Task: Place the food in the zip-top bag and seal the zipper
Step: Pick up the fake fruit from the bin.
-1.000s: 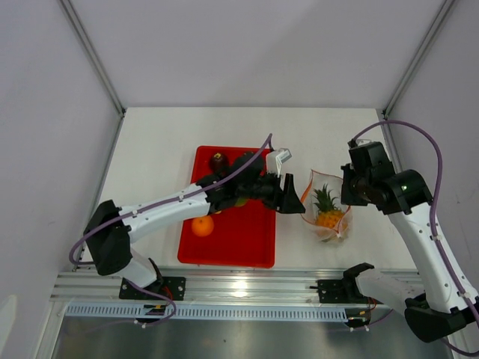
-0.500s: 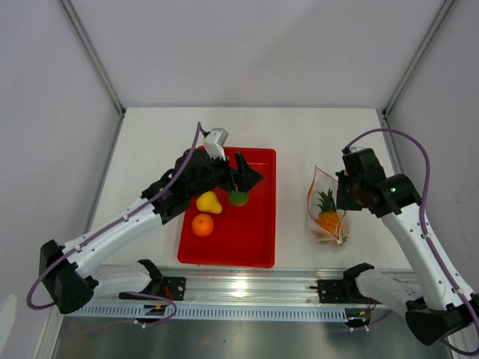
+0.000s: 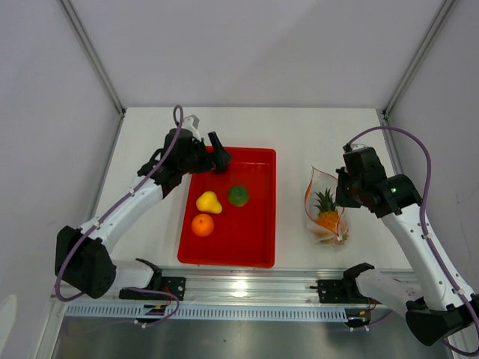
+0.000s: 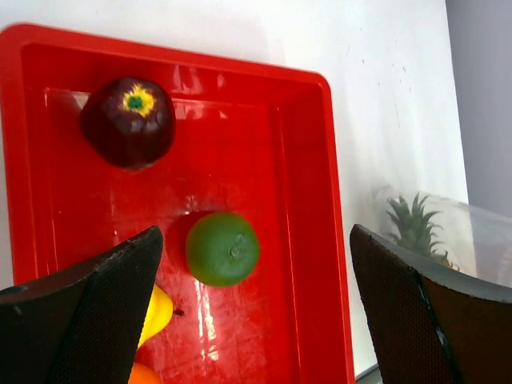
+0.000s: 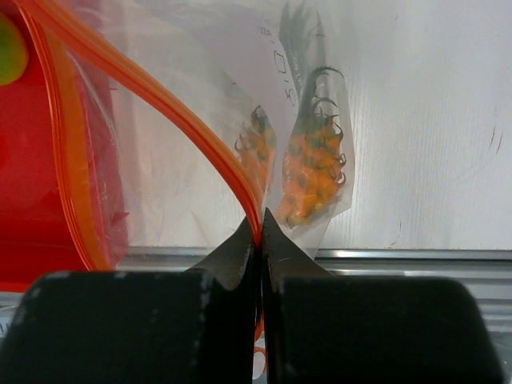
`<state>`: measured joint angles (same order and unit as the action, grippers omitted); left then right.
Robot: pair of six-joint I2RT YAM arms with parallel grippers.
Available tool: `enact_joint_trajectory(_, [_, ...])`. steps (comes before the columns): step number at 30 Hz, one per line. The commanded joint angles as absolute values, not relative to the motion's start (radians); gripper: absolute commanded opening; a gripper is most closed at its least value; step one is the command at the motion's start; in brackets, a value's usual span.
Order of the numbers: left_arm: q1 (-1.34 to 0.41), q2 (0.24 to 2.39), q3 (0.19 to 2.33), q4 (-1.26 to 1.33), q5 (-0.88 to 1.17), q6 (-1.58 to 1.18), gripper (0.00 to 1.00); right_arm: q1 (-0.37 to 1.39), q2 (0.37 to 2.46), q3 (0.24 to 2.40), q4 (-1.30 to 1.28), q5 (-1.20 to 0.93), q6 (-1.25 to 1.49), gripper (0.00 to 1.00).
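The clear zip-top bag (image 3: pixel 324 209) lies right of the red tray, with the pineapple (image 3: pixel 327 212) inside it. My right gripper (image 3: pixel 346 191) is shut on the bag's red-orange zipper strip (image 5: pixel 160 92), pinching it at the fingertips (image 5: pixel 258 228); the pineapple (image 5: pixel 310 172) shows through the plastic. My left gripper (image 3: pixel 217 160) is open and empty above the tray's back left corner. In the tray lie the yellow pear (image 3: pixel 209 202), green fruit (image 3: pixel 238 195) and orange (image 3: pixel 202 224). The left wrist view shows the dark red fruit (image 4: pixel 128 122) and the green fruit (image 4: pixel 222 248) below the open gripper (image 4: pixel 256 316).
The red tray (image 3: pixel 258 247) sits mid-table, its right rim (image 4: pixel 324 240) a short gap from the bag. An aluminium rail (image 3: pixel 247 288) runs along the near table edge. White walls enclose the table on three sides.
My left gripper has swung from the bag's mouth leftward and back across the tray to its back left corner. The right gripper still holds the zipper strip, shifted slightly.
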<state>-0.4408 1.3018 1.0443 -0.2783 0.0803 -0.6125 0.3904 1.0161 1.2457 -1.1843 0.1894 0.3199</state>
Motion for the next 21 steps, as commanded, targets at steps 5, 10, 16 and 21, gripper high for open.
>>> enact_joint_trajectory(5, [-0.374, 1.382, 1.146, -0.255, 0.067, -0.623, 0.99, 0.390, 1.000, 1.264, -1.140, 0.157, 0.282, 0.00])
enact_joint_trajectory(10, [-0.312, 1.442, 1.177, -0.227, 0.074, -0.617, 0.99, 0.390, 0.992, 1.241, -1.106, 0.121, 0.262, 0.00])
enact_joint_trajectory(16, [-0.246, 1.548, 1.261, -0.224, 0.084, -0.600, 1.00, 0.390, 1.000, 1.233, -1.094, 0.199, 0.270, 0.00])
enact_joint_trajectory(21, [-0.241, 1.696, 1.417, -0.334, 0.017, -0.586, 0.99, 0.390, 1.015, 1.232, -1.071, 0.198, 0.262, 0.00])
